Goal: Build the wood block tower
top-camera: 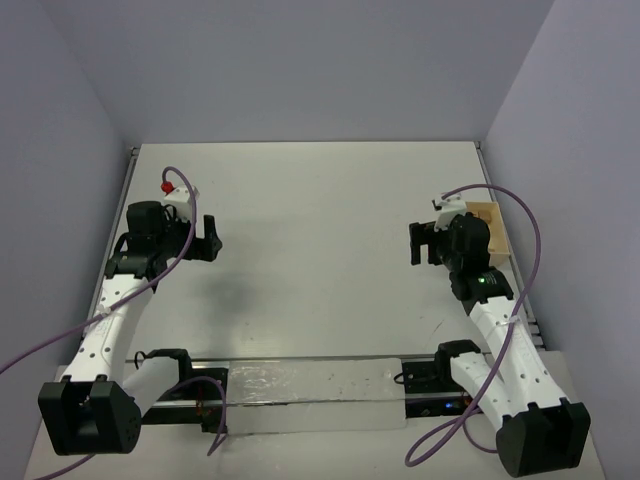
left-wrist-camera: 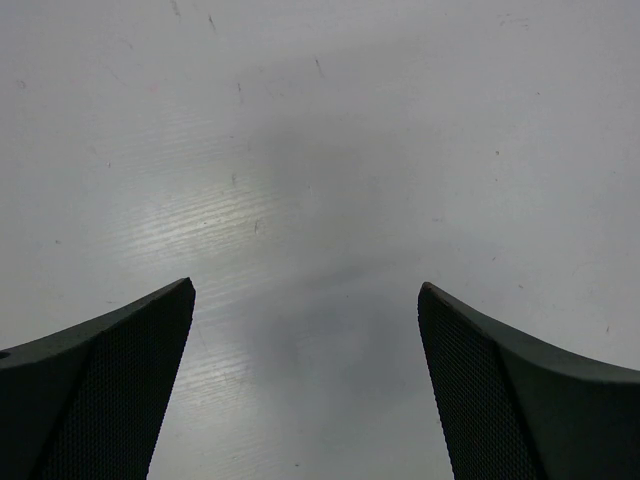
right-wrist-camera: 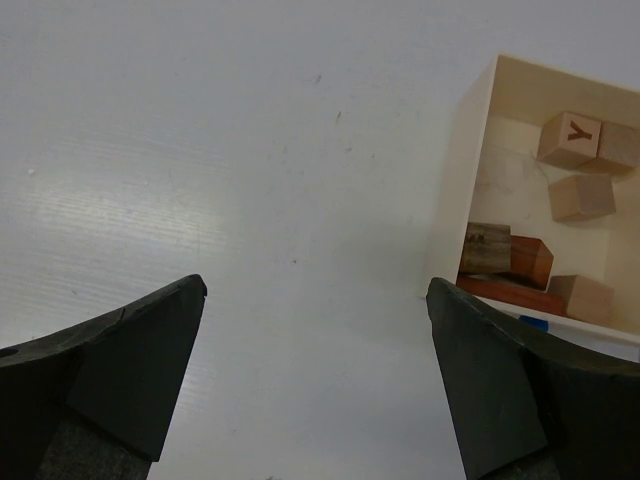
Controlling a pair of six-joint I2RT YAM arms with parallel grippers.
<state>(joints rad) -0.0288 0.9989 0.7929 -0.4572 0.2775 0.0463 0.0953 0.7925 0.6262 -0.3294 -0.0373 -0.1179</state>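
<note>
No tower is begun yet: my left claw [left-wrist-camera: 307,290] and right claw [right-wrist-camera: 316,285] both gape empty above the desk [top-camera: 320,220], while the blocks [right-wrist-camera: 580,196] lie in the box [right-wrist-camera: 462,170] just beside my right claw.

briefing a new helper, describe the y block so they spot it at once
The open box sits at the table's right edge. In the right wrist view three tan cubes lie in its upper part, and the Y block is the upper left one. It alone bears a dark Y; the two beside it look plain.
</note>
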